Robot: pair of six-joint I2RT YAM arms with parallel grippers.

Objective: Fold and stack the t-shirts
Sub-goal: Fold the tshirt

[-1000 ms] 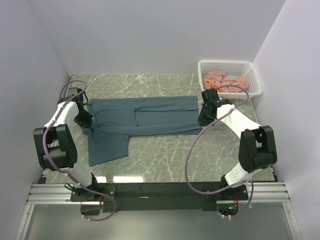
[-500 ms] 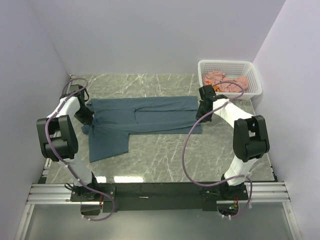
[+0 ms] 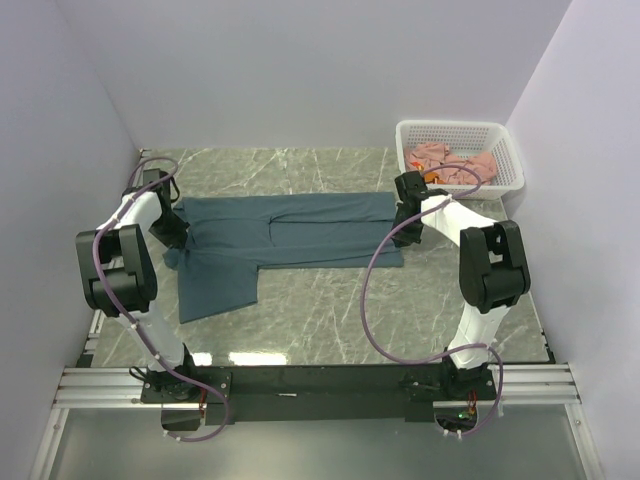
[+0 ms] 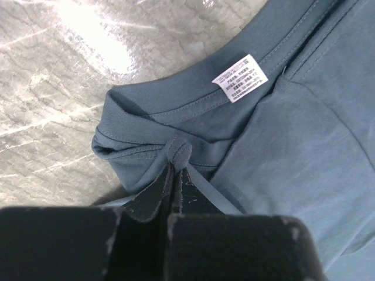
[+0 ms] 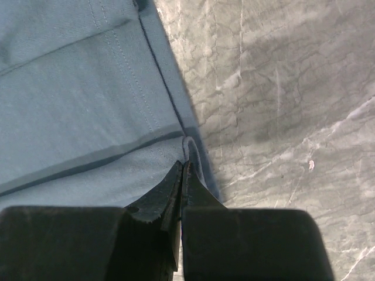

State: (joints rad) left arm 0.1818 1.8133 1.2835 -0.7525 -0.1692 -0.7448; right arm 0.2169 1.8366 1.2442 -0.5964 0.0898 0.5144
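Note:
The dark slate-blue t-shirt [image 3: 290, 235] lies partly folded across the marble table, one sleeve part hanging toward the front left [image 3: 215, 285]. My left gripper [image 3: 172, 228] is shut on a pinch of cloth by the collar [image 4: 176, 153], next to the white label [image 4: 240, 77]. My right gripper [image 3: 407, 220] is shut on the hem edge [image 5: 188, 146] at the shirt's right end. Salmon-pink t-shirts [image 3: 452, 162] lie in the white basket [image 3: 505, 140].
The basket stands at the back right corner. Walls close the table in on the left, back and right. Bare marble [image 3: 340, 310] shows in front of the shirt and behind it [image 3: 270, 170].
Both grippers moved down a little with the shirt's edges. The right arm swung back and left; the folded band is about as wide as before.

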